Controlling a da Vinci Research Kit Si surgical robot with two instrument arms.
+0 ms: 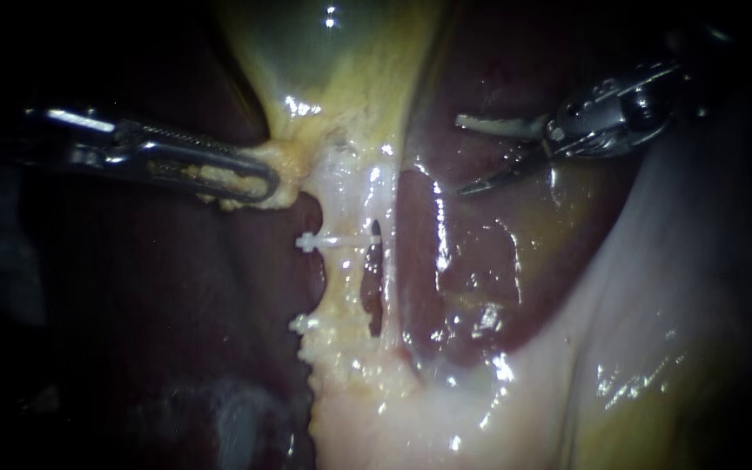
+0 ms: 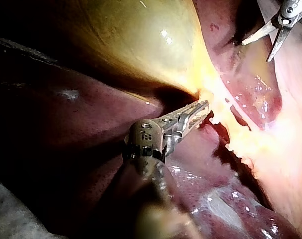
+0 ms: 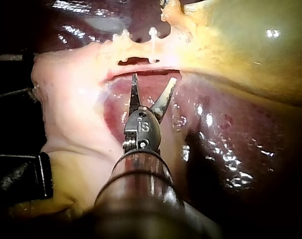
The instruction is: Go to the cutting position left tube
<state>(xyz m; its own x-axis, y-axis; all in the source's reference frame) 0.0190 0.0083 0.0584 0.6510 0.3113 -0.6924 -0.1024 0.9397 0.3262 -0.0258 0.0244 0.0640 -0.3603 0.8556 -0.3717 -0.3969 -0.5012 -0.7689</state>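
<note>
Your right instrument (image 3: 153, 78) is nearest. Its thin jaws stand wide apart and hold nothing. They sit over the liver (image 1: 498, 261), short of the tube.

Ahead lies the left tube (image 1: 347, 283), a pale yellow, wet, fat-flecked strand. A narrow slit parts it from the neighbouring strand. Three white clips cross it, two lower clips (image 1: 306, 324) and the upper clip (image 1: 332, 239).

Expect the tube to be soft, slippery and easily torn, so do not grasp it. Set the open jaws either side of the bare stretch between the clips.

Beyond, your left instrument (image 1: 267, 184) is closed on fatty tissue at the neck of the gallbladder (image 1: 341, 61), apparently holding the tube stretched.
</note>
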